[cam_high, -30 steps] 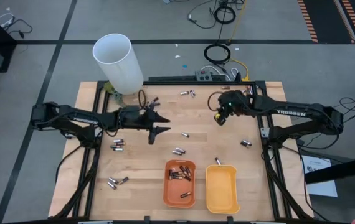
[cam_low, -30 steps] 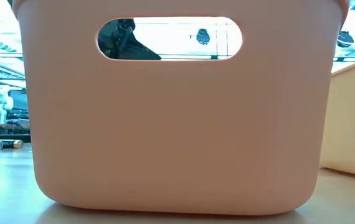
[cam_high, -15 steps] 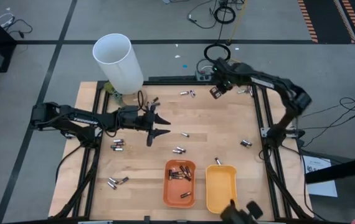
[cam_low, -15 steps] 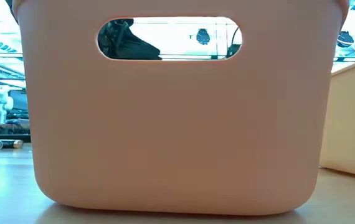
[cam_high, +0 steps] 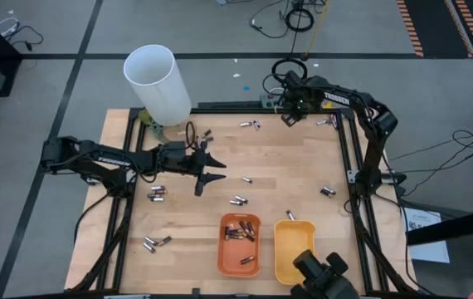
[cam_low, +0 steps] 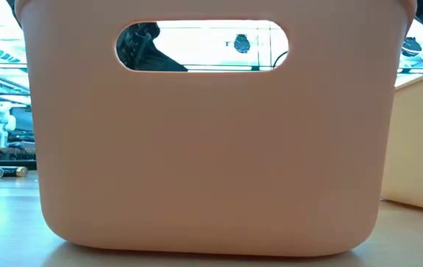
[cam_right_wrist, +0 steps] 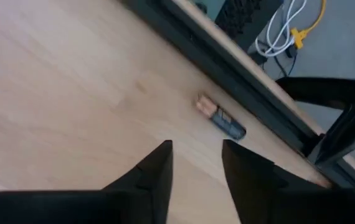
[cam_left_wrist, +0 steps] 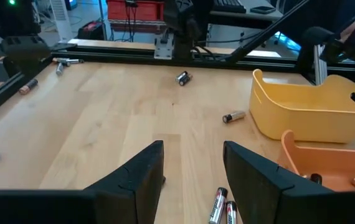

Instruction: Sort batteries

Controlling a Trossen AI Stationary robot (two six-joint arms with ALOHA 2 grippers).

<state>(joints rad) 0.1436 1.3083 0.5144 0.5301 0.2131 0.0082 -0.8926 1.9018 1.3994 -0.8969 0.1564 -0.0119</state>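
The right gripper [cam_high: 287, 115] has swung from mid-table to the far edge at one o'clock — fingers apart, empty, poised over a dark, copper-tipped battery [cam_right_wrist: 220, 121] by the rail, likely its next pick. The left gripper [cam_high: 211, 173] waits at nine o'clock, jaws wide and empty. On the wooden table [cam_high: 278, 158], batteries lie scattered (several already in the orange tray [cam_high: 240, 243] at six o'clock); cables trail across the grey floor.

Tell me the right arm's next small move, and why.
Probably lower the right tool onto the battery just ahead. Its jaws stand apart with nothing between them, and that cell lies alone on the wood beside the table's far rail. The left tool waits open mid-table.
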